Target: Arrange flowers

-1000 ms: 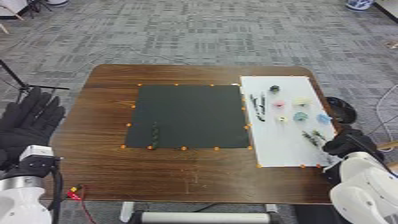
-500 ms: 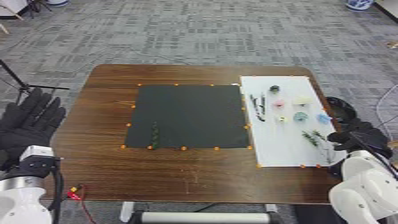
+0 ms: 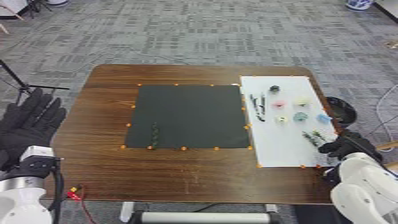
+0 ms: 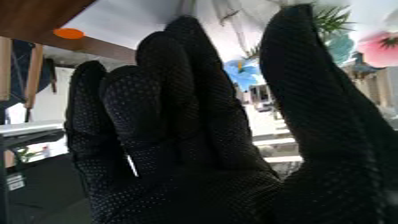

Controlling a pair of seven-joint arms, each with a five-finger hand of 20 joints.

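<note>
Two hands: the left hand [image 3: 28, 131], in a black fabric glove, is beside the brown wooden counter [image 3: 178, 170], left of the square black mat [image 3: 188, 112], its fingers straight and slightly spread; the right hand [image 3: 350, 146], gloved alike, is well apart from the mat on its right, at the right border of the rectangular white sheet [image 3: 277, 150].
Right fingers: in the right wrist view the right hand [image 4: 200, 192] has straight fingers and a thumb standing apart from them; contact with a stem cannot be told.
Mat: flat on the counter, small orange markers [image 3: 184, 148] around its edge.
Stem on the mat: one slender green leafy stem [image 3: 155, 136], lying in the mat's near left part, pointing away from the near edge.
White sheet: just right of the mat, carrying the other pieces.
Closest to the mat: thin dark stems [image 3: 258, 107], side by side.
Blooms right of those stems: a dark green round head [image 3: 274, 89] farthest from the near edge, a pink flower [image 3: 279, 104], a pale yellow flower [image 3: 302, 101], a small cream flower [image 3: 282, 119], a teal flower [image 3: 300, 116] and a light blue flower [image 3: 323, 118], the last farthest from the mat.
Sprigs: green leafy sprigs [image 3: 313, 137], right of the mat, near the right hand.
</note>
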